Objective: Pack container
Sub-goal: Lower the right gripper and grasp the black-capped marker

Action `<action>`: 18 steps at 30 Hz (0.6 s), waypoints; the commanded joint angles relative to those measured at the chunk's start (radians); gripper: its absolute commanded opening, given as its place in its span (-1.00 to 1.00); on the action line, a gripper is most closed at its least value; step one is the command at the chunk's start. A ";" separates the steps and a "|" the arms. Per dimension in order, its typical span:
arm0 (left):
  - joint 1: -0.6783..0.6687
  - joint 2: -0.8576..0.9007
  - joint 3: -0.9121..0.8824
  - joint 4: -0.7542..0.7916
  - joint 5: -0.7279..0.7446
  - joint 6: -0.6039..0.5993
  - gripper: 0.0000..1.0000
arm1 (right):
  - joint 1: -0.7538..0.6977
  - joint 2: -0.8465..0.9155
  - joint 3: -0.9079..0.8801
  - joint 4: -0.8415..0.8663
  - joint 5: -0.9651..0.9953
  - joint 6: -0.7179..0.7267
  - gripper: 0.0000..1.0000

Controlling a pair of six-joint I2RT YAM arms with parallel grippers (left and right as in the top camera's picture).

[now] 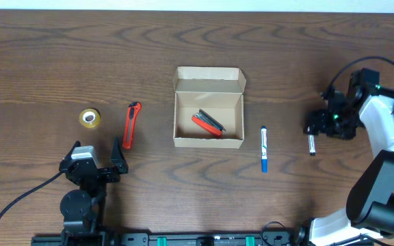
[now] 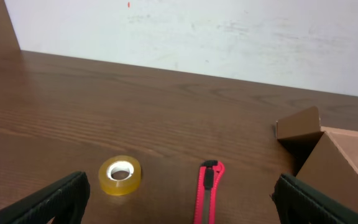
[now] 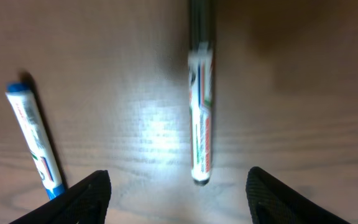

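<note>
Overhead: the open container (image 1: 187, 116) sits at the middle of the bench (image 1: 46, 55), a red and black stapler inside. Left wrist: left hand (image 2: 179, 202) spread wide, idle near a red cutter (image 2: 208, 190). Right wrist: right hand (image 3: 180, 196) spread wide over a black-capped marker (image 3: 201, 124), grasp pending; next, lower and close.

Legible text, brands, numbers, signs: we find none that can be read in any view.

Item 1: white-barrelled marker pen with a dark cap (image 3: 201, 124). We note a printed label running along the barrel in blue, red and green strokes. It is too blurred to make out any characters.

Item 2: white-barrelled marker pen with a blue cap (image 3: 35, 140). We note a similar printed band with red and green marks, also unreadable.

Overhead view: the print on both pens is too small for us to tell.
</note>
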 commanded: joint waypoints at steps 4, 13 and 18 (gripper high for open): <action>-0.004 -0.006 -0.028 -0.023 0.003 -0.008 0.90 | 0.031 0.041 0.061 -0.008 0.003 -0.128 0.45; -0.004 -0.006 -0.028 -0.023 0.003 -0.008 0.90 | 0.037 0.100 0.061 -0.017 0.136 -0.143 0.47; -0.004 -0.006 -0.028 -0.023 0.003 -0.008 0.90 | 0.037 0.103 0.061 -0.008 0.210 -0.064 0.49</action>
